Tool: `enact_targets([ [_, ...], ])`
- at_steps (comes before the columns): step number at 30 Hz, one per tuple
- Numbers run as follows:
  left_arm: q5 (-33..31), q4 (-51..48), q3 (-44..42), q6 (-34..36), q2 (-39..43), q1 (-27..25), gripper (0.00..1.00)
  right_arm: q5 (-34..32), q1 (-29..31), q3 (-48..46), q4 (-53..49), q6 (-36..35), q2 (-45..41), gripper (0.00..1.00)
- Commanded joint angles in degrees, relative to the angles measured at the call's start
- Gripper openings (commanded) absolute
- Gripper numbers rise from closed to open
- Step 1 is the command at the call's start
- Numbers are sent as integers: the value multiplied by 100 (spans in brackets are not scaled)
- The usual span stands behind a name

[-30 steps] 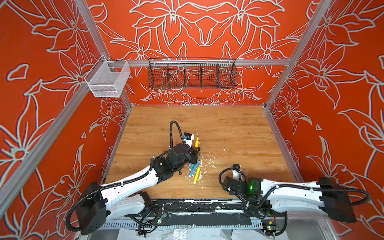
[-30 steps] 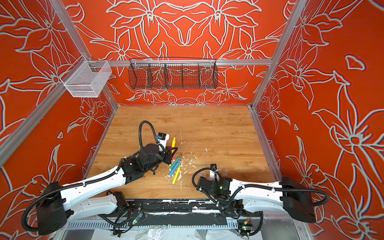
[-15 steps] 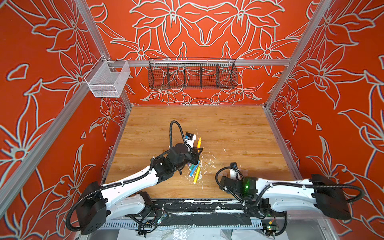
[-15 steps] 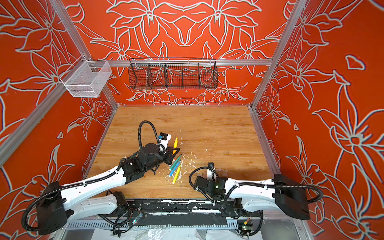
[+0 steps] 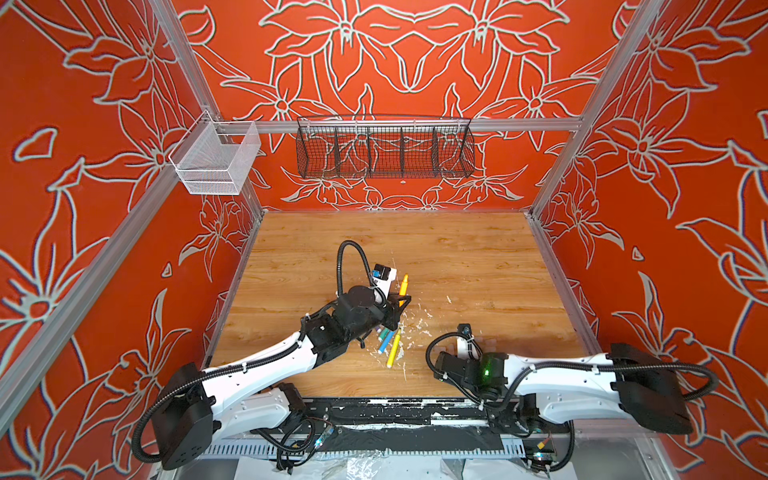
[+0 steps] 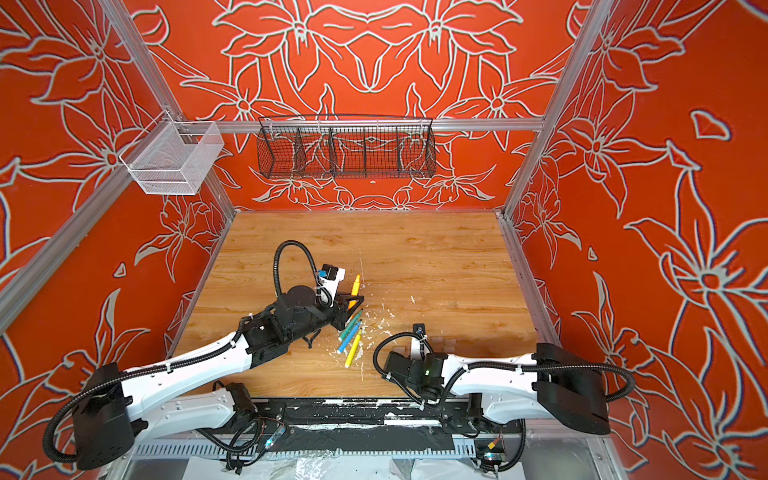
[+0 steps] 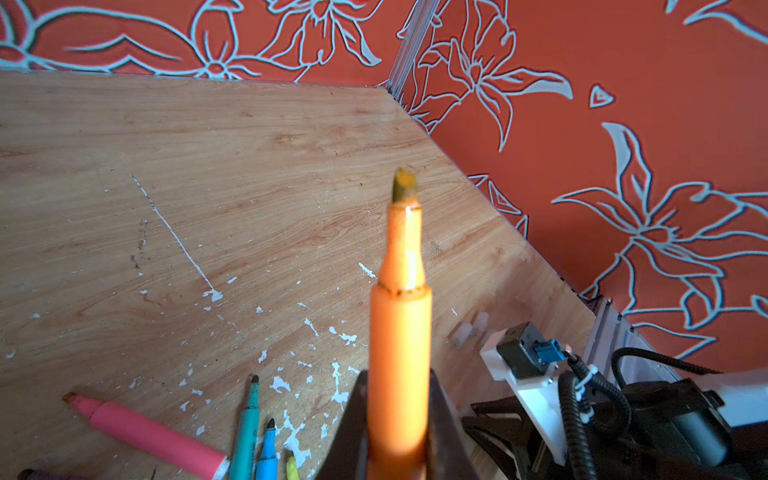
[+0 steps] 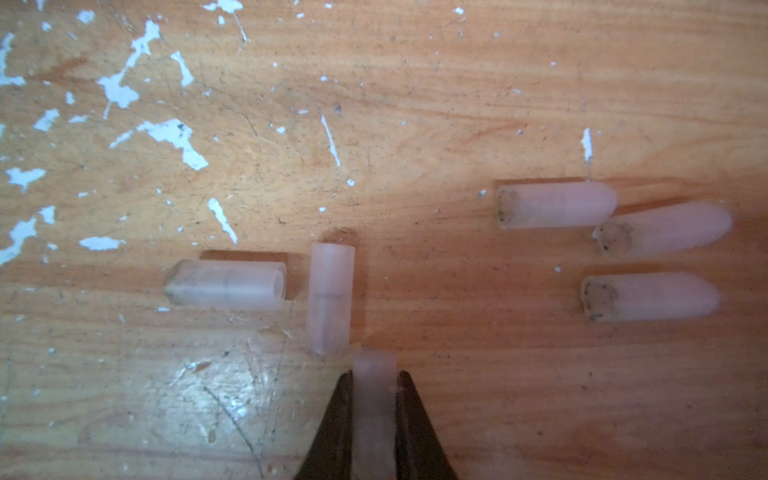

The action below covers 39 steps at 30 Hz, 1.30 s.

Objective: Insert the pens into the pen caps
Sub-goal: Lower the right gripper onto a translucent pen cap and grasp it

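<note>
I've got the left gripper (image 7: 398, 399) clamped on the orange pen (image 7: 399, 324) above the table (image 7: 249, 166), and the right gripper (image 8: 374, 395) pinched on one clear cap (image 8: 374, 370) down among the other caps (image 8: 224, 284) (slick little thing). It could squirt out or mate crooked.

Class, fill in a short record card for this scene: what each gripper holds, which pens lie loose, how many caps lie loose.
Left gripper: jaws shut on orange pen, tip bare
Right gripper: jaws shut on clear cap
Pens lying loose: pink pen, green pen, blue pen, yellow pen, purple pen
Loose caps: five, all lying down
Table: wood, flecked white
</note>
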<state>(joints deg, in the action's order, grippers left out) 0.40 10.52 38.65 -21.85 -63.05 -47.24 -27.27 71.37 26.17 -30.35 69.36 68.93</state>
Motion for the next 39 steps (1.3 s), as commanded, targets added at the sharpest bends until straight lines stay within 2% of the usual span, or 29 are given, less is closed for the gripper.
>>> enact_targets([
  [1, 143, 254, -68, 87, 62, 22, 0, 94, -16, -174, -481, 148, 177, 17],
  [4, 187, 275, -77, 90, 63, 22, 0, 124, -78, -174, -490, 102, 208, 25],
  [12, 241, 283, -72, 99, 79, 22, 0, 324, -259, -235, -365, -136, 96, 25],
  [26, 407, 626, -261, 71, 147, 22, 0, 317, -350, -411, -378, -123, -167, 12],
  [30, 430, 763, -316, 74, 148, 22, 0, 162, -402, -368, -533, -259, -648, 11],
  [34, 527, 1350, -578, 157, 124, 5, 0, 30, -666, -68, -967, -653, -1505, 9],
  [36, 375, 1316, -601, 21, 155, 5, 0, -60, -809, 181, -1189, -905, -1953, 8],
  [39, 675, 1007, -451, 86, 196, 5, 0, -213, -936, 742, -1353, -1362, -2420, 8],
])
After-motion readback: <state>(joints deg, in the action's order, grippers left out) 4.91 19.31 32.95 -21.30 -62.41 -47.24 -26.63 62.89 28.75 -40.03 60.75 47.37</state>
